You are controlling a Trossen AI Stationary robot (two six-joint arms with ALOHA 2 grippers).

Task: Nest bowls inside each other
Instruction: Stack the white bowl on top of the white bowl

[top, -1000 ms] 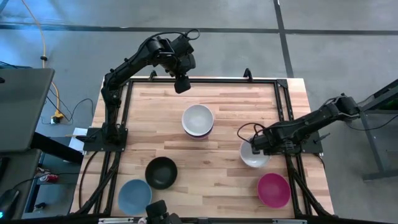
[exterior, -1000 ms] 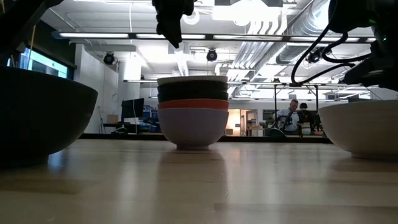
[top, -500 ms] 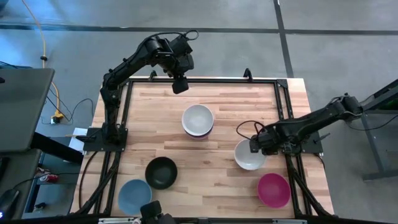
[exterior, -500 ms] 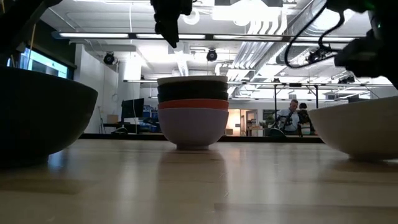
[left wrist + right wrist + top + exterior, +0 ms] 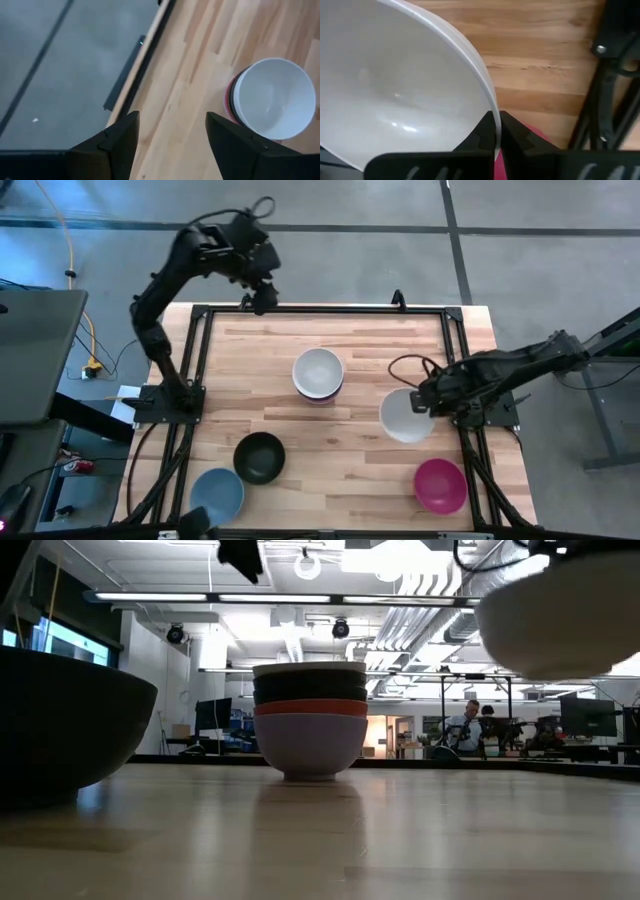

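Note:
My right gripper is shut on a white bowl, which hangs in the air over the table's right side. A stack of bowls rests on its lavender bottom bowl at the table's middle, with red and black ones above and a white one on top. A black bowl, a light blue bowl and a magenta bowl sit singly near the near edge. My left gripper is open and raised over the table's far left edge. My right gripper pinches the white bowl's rim on the side facing the table's right edge, one finger inside the bowl and one outside. The fingers come from the right, slanting down. The bowl is lifted clear of the table, open side up.
A black metal frame borders the table, and its bar runs close to my right gripper. Bare wood lies between the stack and the lifted bowl. The black bowl fills the low view's left side.
My right gripper has risen, and the white bowl has gone from resting on the table to hanging clear above it, shifted slightly toward the far edge. My left gripper has drawn back toward the far left corner and higher.

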